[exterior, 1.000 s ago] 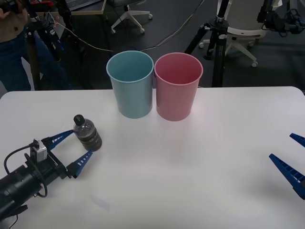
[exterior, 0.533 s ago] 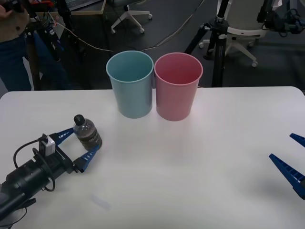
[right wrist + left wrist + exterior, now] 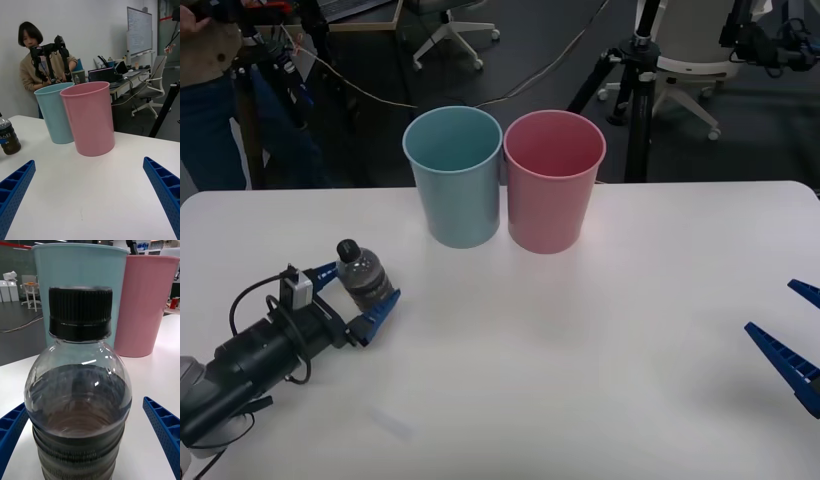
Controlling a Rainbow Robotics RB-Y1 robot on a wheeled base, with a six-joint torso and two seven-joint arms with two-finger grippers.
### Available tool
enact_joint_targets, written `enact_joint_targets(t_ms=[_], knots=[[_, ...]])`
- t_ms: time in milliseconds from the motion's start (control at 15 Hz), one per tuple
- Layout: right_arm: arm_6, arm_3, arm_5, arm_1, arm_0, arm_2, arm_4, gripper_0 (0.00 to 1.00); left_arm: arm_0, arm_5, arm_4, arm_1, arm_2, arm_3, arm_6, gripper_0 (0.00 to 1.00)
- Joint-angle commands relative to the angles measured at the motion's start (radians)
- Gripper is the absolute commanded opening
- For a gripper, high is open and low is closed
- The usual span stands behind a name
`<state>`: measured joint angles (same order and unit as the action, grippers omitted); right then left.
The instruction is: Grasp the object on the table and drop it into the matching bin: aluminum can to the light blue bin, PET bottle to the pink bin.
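At the lower left of the front view, the left gripper (image 3: pixel 358 298) has its blue ribbed fingers apart on either side of the small clear plastic bottle with a black screw cap (image 3: pixel 363 275) — upright on the white smooth table (image 3: pixel 580 340). The right gripper (image 3: pixel 800 340) sits open at the right edge. Farther back, at centre, stand the tall light blue plastic bin (image 3: pixel 454 177) and the tall pink plastic bin (image 3: pixel 553 181) — side by side.

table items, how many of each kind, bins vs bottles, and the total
bins: 2, the light blue bin and the pink bin
bottles: 1, the PET bottle, standing between the open fingers of the left gripper
total: 3 on the table
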<state>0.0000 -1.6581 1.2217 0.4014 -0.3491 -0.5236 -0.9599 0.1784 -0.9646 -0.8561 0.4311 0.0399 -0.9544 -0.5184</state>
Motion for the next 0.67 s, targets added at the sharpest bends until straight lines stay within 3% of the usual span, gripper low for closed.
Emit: enact_joint_targets(t_ms=[67,667], knots=[[0.0,0.0,0.0,0.0,0.0,0.0,0.0,1.0,0.007,0.007,-0.001,0.0,-0.002,0.0,0.005,1.0],[0.0,0.0,0.0,0.0,0.0,0.0,0.0,1.0,0.018,0.007,-0.003,0.0,-0.002,0.0,0.011,1.0]])
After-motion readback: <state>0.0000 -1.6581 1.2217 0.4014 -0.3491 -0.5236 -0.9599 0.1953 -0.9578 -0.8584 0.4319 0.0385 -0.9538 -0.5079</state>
